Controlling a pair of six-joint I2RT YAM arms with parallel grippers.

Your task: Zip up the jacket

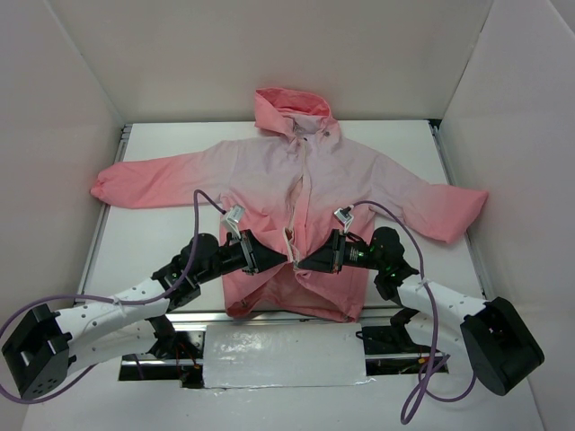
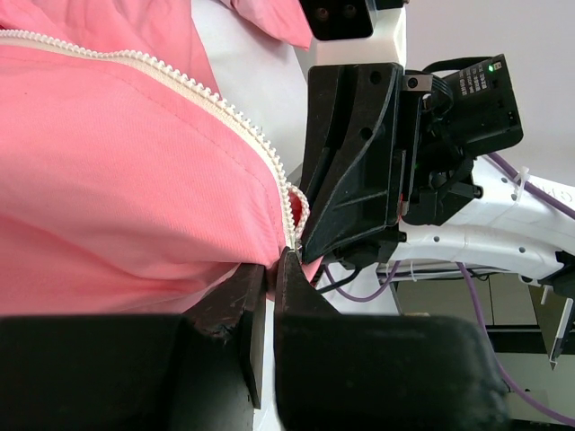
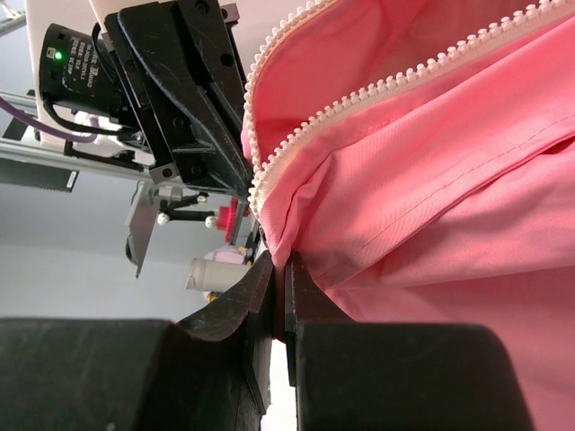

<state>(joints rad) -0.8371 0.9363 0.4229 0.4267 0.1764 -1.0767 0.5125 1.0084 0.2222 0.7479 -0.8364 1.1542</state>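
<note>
Overhead, jacket (image 1: 359,180) spread flat; wrist views show left hand (image 2: 269,280), right hand (image 3: 280,269) pinching zipper edges (image 3: 395,76).

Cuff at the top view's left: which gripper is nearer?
Left. The left gripper, jaws shut on the jacket at its zipper edge, sits right of that cuff; the right gripper grips the opposite edge, farther right.

Pink jacket (image 1: 310,175) on white table (image 1: 135,235)
</note>
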